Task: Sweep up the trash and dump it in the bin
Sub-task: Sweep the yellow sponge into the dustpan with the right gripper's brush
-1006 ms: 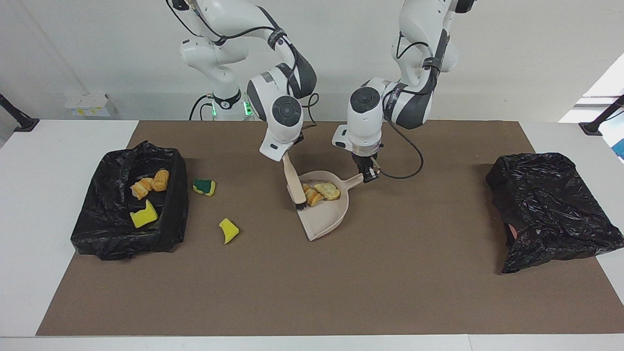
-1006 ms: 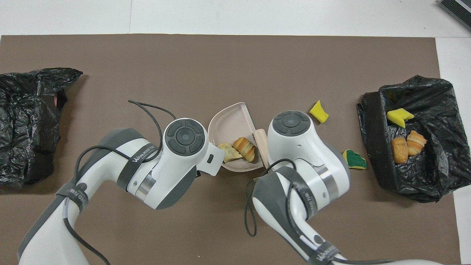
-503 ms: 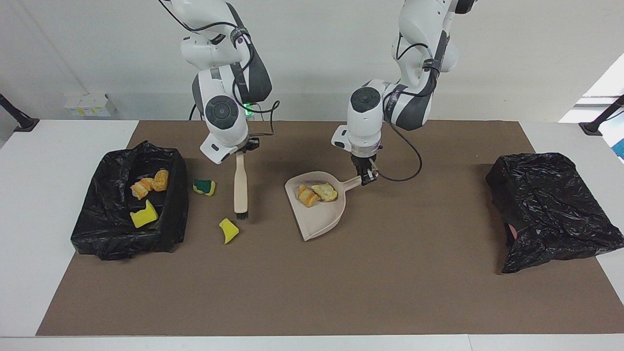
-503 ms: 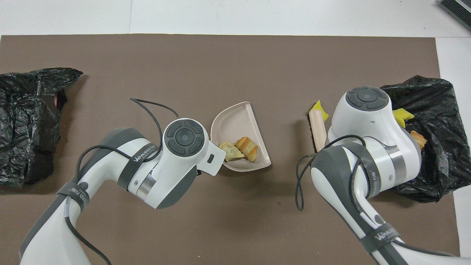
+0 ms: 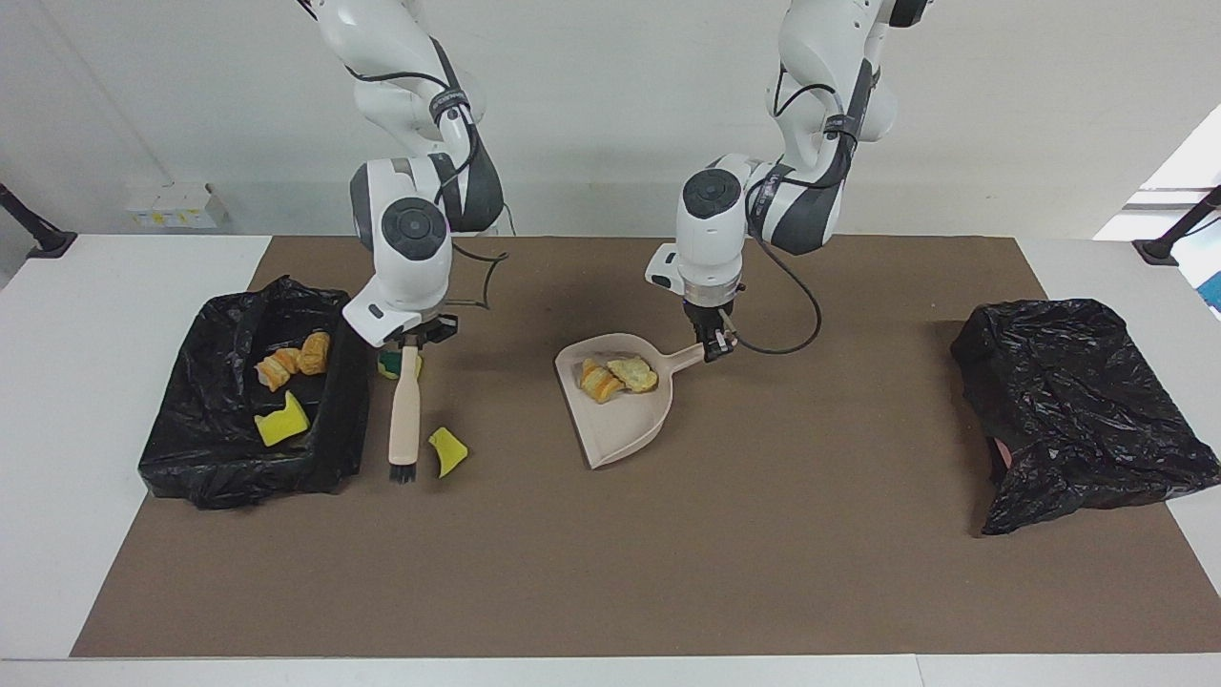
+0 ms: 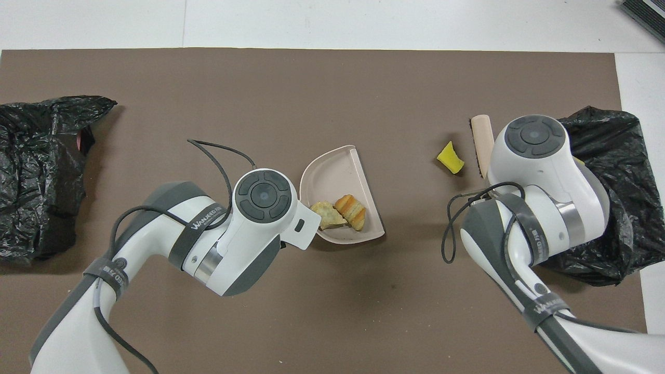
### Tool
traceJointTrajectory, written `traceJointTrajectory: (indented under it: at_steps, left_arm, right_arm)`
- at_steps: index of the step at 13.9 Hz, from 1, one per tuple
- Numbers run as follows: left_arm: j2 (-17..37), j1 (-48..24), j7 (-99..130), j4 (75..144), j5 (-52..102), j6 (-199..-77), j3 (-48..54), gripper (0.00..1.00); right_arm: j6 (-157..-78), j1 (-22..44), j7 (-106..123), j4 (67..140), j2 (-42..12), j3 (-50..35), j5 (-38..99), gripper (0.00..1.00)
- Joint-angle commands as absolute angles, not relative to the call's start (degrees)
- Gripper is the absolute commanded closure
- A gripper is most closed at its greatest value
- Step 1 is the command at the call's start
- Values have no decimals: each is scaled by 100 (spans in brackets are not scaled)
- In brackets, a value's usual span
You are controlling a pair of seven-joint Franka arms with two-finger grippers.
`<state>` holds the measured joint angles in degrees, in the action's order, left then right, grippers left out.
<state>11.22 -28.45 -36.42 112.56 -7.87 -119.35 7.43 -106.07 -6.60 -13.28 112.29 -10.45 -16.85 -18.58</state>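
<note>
Facing view: my right gripper (image 5: 412, 336) is clamped on the brush (image 5: 403, 410), handle running away from the robots, bristles just beside the yellow scrap (image 5: 446, 450) — scrap lies toward the dustpan (image 5: 620, 401). Left gripper (image 5: 713, 345) grips the pan handle, two bread bits inside.

Overhead view: arm label reads "WANJEED" — I think; bin (image 6: 623, 156) by the right arm.

White rounded arm links, dark grey joint sections, round grey end caps, black looping cables

Beige dustpan (image 5: 620, 420), yellow sponge scrap (image 5: 446, 451), black bin liner (image 5: 210, 448).
</note>
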Motion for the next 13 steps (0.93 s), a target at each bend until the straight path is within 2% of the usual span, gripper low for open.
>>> traceJointTrajectory:
  at_steps: [1, 4, 7, 10, 13]
  left_arm:
    - [1090, -2944, -3700, 11285, -773, -12023, 659, 100]
    - [1090, -2944, -3656, 11285, -756, -11988, 659, 100]
    - [1072, -3067, -3621, 11250, -756, -11761, 642, 100]
    - [1055, -3120, -3358, 11206, -773, -11488, 650, 100]
    - [993, -3190, -3252, 11294, -782, -11426, 650, 100]
  right_arm:
    - [-10767, -861, -1134, 11048, -1476, -1775, -1961, 100]
    - [-10565, -652, -1160, 11144, -1591, -1846, -1646, 100]
    - [-10275, -46, -1169, 11127, -1530, -1854, -698, 100]
    - [-10327, 674, -1178, 11136, -1538, -1854, 129, 100]
    - [-10161, 826, -1204, 10960, -1495, -1854, 869, 100]
